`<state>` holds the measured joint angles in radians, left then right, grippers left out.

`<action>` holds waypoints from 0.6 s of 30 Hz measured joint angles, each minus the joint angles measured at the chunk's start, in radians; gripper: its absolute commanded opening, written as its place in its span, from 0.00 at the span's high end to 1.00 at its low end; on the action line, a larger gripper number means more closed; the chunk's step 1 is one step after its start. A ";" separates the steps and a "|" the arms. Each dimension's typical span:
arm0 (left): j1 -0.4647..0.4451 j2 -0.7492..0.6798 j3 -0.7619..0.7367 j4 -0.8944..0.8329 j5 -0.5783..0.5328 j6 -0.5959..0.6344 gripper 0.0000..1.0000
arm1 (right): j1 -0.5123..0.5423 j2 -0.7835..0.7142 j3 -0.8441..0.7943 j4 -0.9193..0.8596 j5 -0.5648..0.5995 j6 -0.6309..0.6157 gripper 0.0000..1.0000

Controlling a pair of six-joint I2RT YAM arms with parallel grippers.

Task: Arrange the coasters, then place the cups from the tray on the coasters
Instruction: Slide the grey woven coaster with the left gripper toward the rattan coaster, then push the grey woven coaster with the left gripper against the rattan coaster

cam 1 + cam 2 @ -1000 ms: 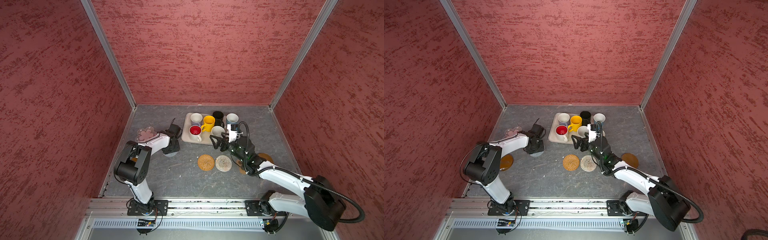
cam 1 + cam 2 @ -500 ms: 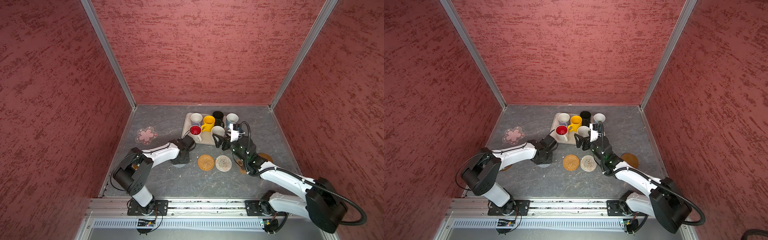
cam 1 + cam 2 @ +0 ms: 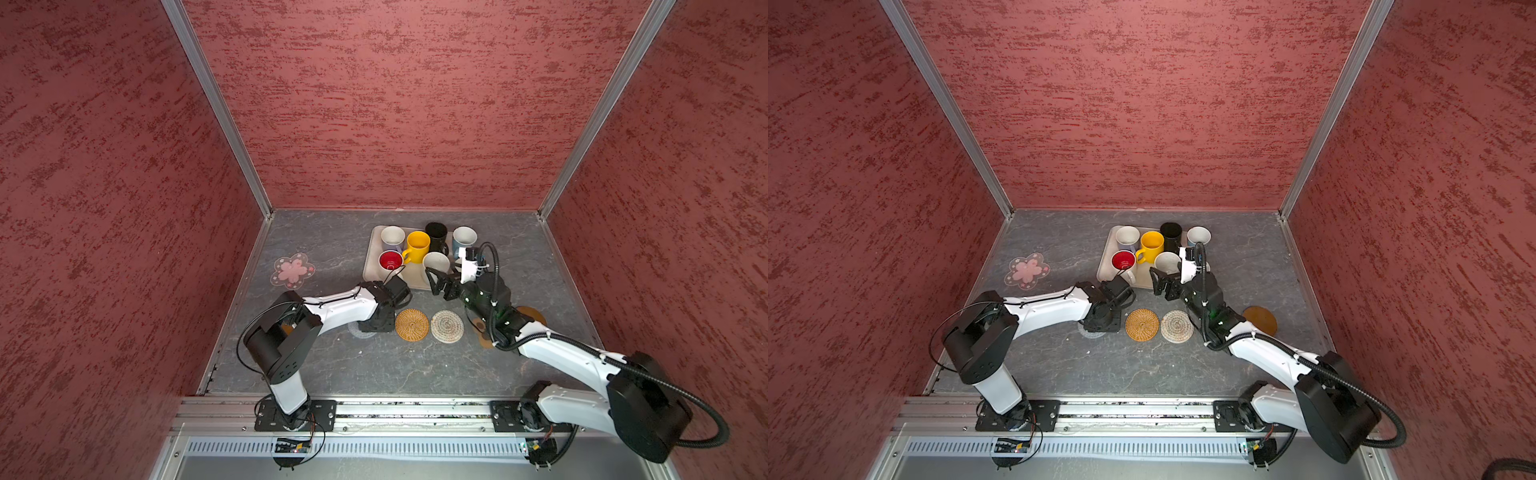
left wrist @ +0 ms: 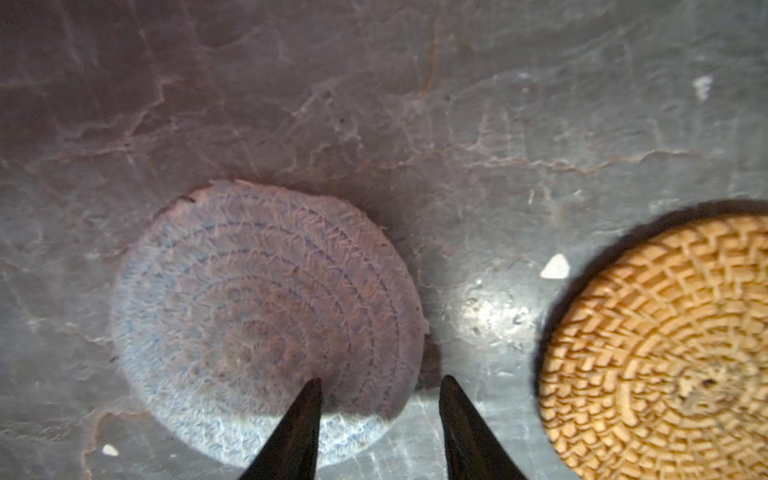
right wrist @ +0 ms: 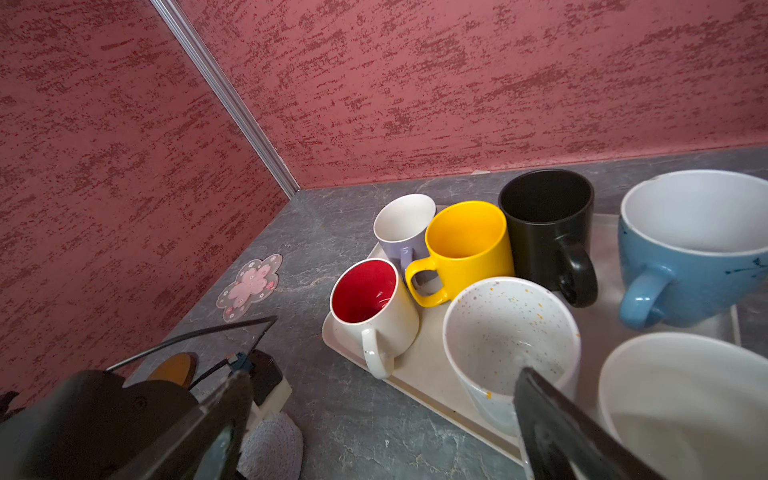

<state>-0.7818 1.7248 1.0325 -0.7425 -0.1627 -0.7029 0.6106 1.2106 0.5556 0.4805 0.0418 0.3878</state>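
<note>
In both top views, the left gripper (image 3: 376,328) is seen pointed straight down at the middle of the surface. It is set upon the grey-blue coaster (image 3: 356,331), just beside the orange-tan coaster (image 3: 412,325) and the beige coaster (image 3: 447,326). A row is evidently being laid out between the tray (image 3: 371,272) and the near edge. The pink flower coaster (image 3: 292,270) lies alone near the left edge, and a wooden disc (image 3: 1260,320) lies by the right arm, so the arranging is judged unfinished. The right gripper (image 3: 439,284) is held at the tray's near edge.

In the left wrist view, the jaws are shown partly apart and clamping nothing. One fingertip (image 4: 309,399) is pressed on the grey-blue coaster and the other stands over bare surface just past its rim, a stance suited to sliding rather than lifting. A gap is visible between this coaster and the orange-tan coaster.

In the right wrist view, the jaws are spread wide and empty. They are aimed at the speckled cup (image 5: 507,332) at the tray's near edge, presumably readied for the first pick. Seven cups (image 5: 465,245) are shown upright, grouped on the tray, with none yet on a coaster.
</note>
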 measured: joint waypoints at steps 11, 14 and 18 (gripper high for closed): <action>0.042 -0.165 -0.053 -0.013 -0.002 -0.010 0.53 | -0.004 0.004 0.000 0.001 0.000 0.000 0.01; 0.088 -0.230 -0.090 -0.011 0.002 -0.010 0.53 | -0.005 0.014 0.000 0.001 -0.001 0.000 0.01; 0.141 -0.234 -0.133 0.000 0.008 -0.003 0.54 | -0.005 0.028 0.000 0.001 -0.001 0.001 0.01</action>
<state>-0.6407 1.4906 0.8993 -0.7422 -0.1547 -0.7055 0.6052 1.2385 0.5556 0.4816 0.0406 0.3885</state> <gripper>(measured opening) 0.468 0.987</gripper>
